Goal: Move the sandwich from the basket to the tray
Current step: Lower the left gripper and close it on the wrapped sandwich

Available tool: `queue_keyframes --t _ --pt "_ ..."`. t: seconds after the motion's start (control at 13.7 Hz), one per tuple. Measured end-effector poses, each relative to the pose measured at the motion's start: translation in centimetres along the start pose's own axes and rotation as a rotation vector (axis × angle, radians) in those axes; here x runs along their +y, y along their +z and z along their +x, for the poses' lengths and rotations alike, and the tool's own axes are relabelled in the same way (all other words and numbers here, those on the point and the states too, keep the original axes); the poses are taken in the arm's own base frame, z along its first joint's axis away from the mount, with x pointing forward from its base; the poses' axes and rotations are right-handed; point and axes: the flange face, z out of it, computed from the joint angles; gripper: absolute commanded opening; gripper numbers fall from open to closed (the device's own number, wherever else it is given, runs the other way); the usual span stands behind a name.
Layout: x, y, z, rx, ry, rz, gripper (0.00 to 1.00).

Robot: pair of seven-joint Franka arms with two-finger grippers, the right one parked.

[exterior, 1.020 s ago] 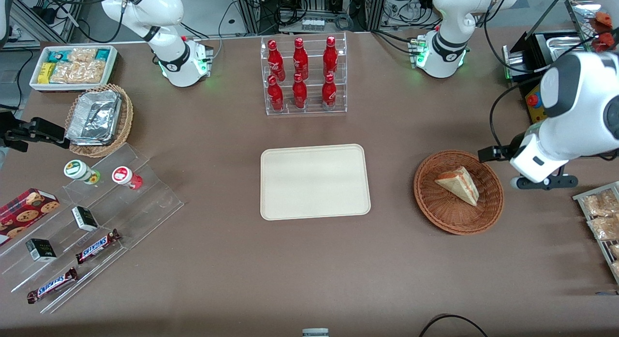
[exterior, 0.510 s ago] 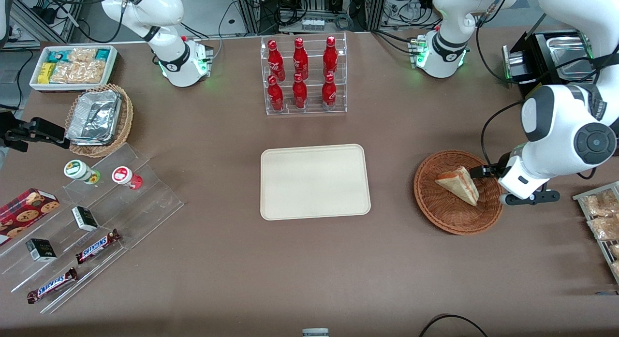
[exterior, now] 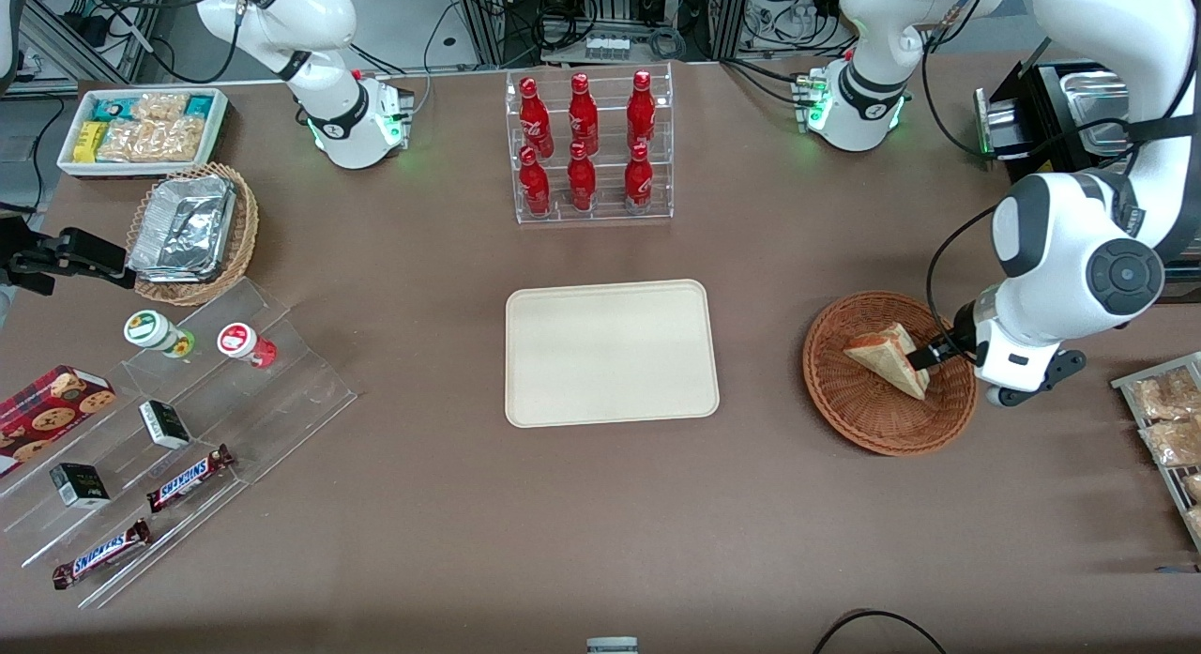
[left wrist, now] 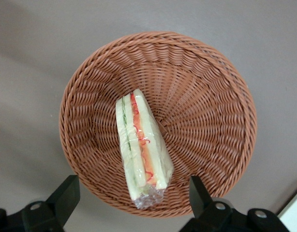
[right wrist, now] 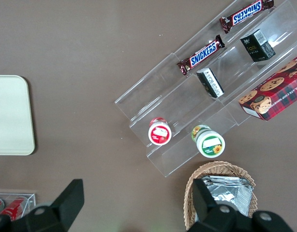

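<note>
Left arm's gripper (left wrist: 131,203) hangs over the basket (left wrist: 206,101), fingers (left wrist: 66,193) spread wide and holding nothing. Sandwich (left wrist: 141,150) lies in the basket, its wrapped end well below the gap between the fingers, touching neither. Tray (exterior: 610,352) sits well apart from the fingers on the tabletop (exterior: 751,504), toward the parked arm's end.

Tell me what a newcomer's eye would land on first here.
First, the sandwich lying in the round wicker basket, with the working arm's open claw poised over it. Next, the bare cream tray mid-table, and the rack of red bottles farther from the front camera.
</note>
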Motion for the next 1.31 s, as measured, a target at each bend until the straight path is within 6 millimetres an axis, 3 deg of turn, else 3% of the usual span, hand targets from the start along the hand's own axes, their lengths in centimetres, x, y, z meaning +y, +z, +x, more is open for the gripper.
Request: queue_keyframes --t 0.29,0.8,1.31 --pt "0.6 0.6 -0.4 0.013 -0.188 -0.013 1.00" --pt "1.4 3.3 -2.1 0.020 -0.326 -0.020 1.00" --pt "0.6 6.6 -3.2 0.040 -0.369 -0.045 1.00"
